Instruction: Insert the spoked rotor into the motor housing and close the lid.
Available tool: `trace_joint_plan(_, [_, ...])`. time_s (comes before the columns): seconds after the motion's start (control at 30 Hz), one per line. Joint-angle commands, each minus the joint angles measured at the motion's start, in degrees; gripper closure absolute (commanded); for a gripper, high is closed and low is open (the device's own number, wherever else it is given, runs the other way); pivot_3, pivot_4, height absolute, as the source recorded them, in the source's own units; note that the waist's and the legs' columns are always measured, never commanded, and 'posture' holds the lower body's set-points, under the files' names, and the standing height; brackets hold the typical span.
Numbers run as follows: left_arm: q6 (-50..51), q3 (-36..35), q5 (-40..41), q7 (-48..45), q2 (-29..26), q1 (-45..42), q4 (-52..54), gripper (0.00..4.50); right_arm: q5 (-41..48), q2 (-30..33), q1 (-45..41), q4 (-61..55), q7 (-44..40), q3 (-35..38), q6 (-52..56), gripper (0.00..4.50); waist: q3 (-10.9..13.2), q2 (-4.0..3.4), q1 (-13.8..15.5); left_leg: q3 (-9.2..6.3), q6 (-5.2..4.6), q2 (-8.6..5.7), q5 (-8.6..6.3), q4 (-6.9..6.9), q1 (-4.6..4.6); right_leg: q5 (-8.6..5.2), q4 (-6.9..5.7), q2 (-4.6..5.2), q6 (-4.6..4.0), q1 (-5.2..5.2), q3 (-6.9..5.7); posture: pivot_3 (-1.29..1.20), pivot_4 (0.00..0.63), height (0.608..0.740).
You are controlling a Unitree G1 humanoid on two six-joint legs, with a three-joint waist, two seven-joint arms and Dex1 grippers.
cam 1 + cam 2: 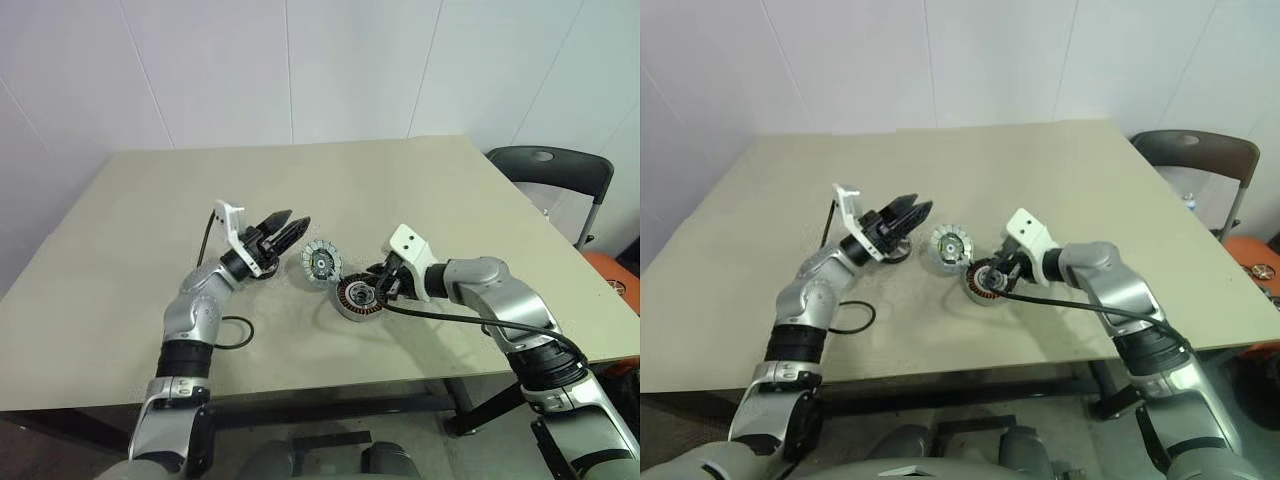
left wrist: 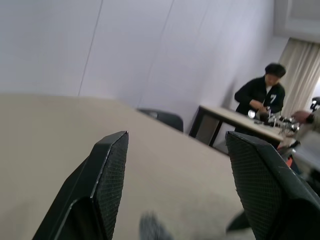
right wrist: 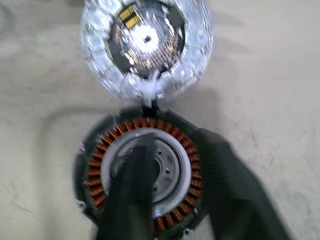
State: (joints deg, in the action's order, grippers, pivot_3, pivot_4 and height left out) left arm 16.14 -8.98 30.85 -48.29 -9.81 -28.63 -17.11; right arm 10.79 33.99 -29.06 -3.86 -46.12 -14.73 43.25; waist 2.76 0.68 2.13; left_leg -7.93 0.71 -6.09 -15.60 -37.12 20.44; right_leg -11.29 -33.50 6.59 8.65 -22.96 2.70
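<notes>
On the left, the left gripper is hovering above the beige desk, its black fingers standing apart with nothing between them. Just to the right of those fingers, the lid is standing flipped open, its inner face showing, and it is joining the motor housing at one edge. The housing is sitting on the desk near the front edge, its ring of copper windings exposed. Inside that ring, the spoked rotor is lying flat in the housing. The right gripper is reaching down into the housing, one finger over the rotor's hub and the other outside the housing wall; whether they are pinching anything cannot be told. A dark chair is standing beyond the desk's right corner.
</notes>
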Motion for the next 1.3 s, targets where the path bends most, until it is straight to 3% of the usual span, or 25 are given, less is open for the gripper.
trace_joint_plan(0.03, [0.02,-0.98,1.54,-0.63,-1.56,0.2,3.89,1.21,-0.37,0.05,-1.01,-0.71,-0.76,-0.27,-0.61,3.99,0.0,0.0,0.02,0.0,0.0,0.0,0.0,0.0,0.0,0.0,0.0,0.0,0.0,0.0,0.0,0.0,0.0,0.74])
trace_joint_plan(0.37, [-0.74,-1.17,1.07,-0.25,-2.71,1.6,2.62,1.21,7.76,1.9,0.29,-7.69,-8.07,1.31,4.85,3.99,0.0,0.0,0.05,-0.02,0.0,0.01,0.0,-0.01,-0.03,-0.01,0.0,0.0,0.0,0.05,0.0,0.0,0.0,0.74])
trace_joint_plan(0.7, [-1.19,-0.62,0.69,0.01,-1.9,1.65,2.41,1.21,3.67,3.46,1.22,-5.57,-6.33,-2.24,3.97,3.99,-0.01,0.01,0.03,0.0,0.0,0.02,0.0,0.0,-0.01,-0.01,0.01,-0.01,0.0,0.02,0.01,0.0,0.0,0.74])
trace_joint_plan(1.3, [-1.56,-0.68,-0.07,-0.09,-2.15,1.78,2.29,1.21,-1.47,0.8,0.96,-1.4,-2.6,-3.64,-0.52,3.99,-0.01,0.01,0.05,0.0,0.0,0.02,0.0,0.0,-0.02,-0.01,0.02,-0.01,0.0,0.03,0.01,0.0,0.0,0.74])
